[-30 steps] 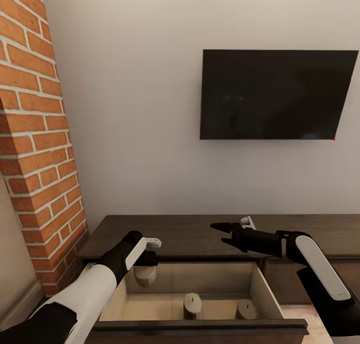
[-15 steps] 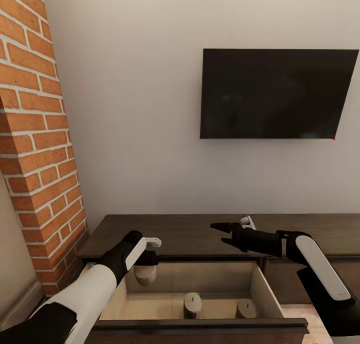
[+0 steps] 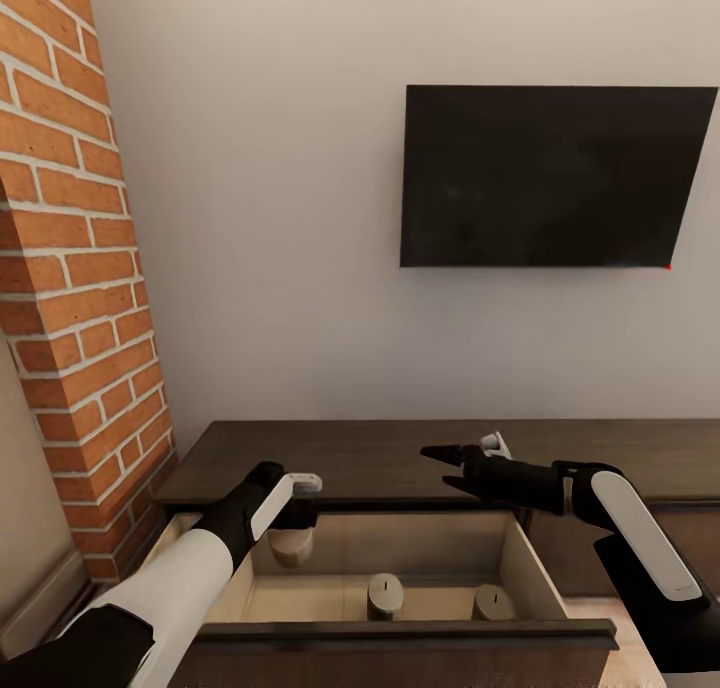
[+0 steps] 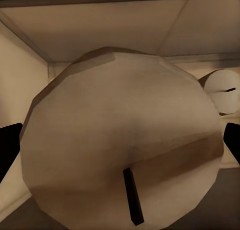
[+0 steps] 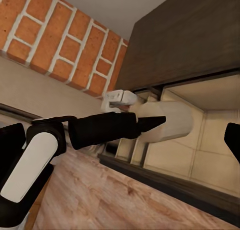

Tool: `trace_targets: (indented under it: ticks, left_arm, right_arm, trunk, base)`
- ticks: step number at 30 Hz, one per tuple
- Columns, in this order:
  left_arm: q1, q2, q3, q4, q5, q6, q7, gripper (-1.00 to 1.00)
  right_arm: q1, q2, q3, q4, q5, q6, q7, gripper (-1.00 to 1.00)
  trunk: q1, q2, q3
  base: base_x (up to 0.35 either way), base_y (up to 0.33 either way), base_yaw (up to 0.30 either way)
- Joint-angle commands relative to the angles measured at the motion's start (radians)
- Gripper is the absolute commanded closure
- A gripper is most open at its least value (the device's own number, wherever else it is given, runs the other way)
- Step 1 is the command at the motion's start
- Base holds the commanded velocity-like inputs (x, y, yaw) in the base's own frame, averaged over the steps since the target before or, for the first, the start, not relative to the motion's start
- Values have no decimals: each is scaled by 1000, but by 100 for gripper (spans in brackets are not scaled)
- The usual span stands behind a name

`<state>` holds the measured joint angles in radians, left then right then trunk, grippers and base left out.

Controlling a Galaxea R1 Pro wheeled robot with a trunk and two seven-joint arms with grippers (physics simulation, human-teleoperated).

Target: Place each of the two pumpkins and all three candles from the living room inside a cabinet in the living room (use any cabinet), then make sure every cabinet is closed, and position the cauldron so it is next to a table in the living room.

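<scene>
Between the earlier head views and this one the whole scene slides: the TV point(image 3: 548, 176) sits higher and the open drawer point(image 3: 527, 566) of the cabinet point(image 3: 360, 458) shows less of its floor. Both arms keep their places in the picture, so this reads as the robot's body moving, arms and camera together, not the objects moving. For the task nothing has advanced. The left gripper point(image 3: 297, 516) still holds the third candle point(image 3: 290, 546) above the drawer, near its left rear corner, with its fingers clamped on the candle's sides. In the left wrist view the candle point(image 4: 125, 140) faces the camera end-on, its dark wick point(image 4: 132, 196) towards the lens, so its long axis seems to run along the fingers. Whether it hangs upright or tilted over the drawer is hard to judge in the head view. Two other candles point(image 3: 385, 596) stand upright on the drawer floor, towards its front. The right gripper point(image 3: 447, 468) hovers over the cabinet top above the drawer's rear right, jaws apart and empty. My judgement is that the release into the drawer is the step in hand.
</scene>
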<state>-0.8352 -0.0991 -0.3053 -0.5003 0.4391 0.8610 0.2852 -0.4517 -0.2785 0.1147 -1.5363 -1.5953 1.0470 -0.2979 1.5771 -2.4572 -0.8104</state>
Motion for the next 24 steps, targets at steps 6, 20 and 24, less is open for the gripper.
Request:
trace_targets:
  ticks: [6, 20, 24]
  left_arm:
    - [-1, 1, -6, -1, 10, -9, 9, 100]
    - [-1, 1, -6, 0, 9, -12, 9, 100]
    - [-1, 1, -6, 0, 9, -13, 9, 100]
  right_arm:
    - [-1, 0, 1, -1, -11, 0, -10, -100]
    - [-1, 1, 2, -1, -11, 0, -10, -100]
    - [-1, 0, 2, -2, -11, 0, -10, -100]
  trunk:
    - [23, -43, -20]
    - [29, -46, -74]
    - [31, -47, -90]
  base:
    - [0, 0, 0]
    - [0, 0, 0]
    - [0, 0, 0]
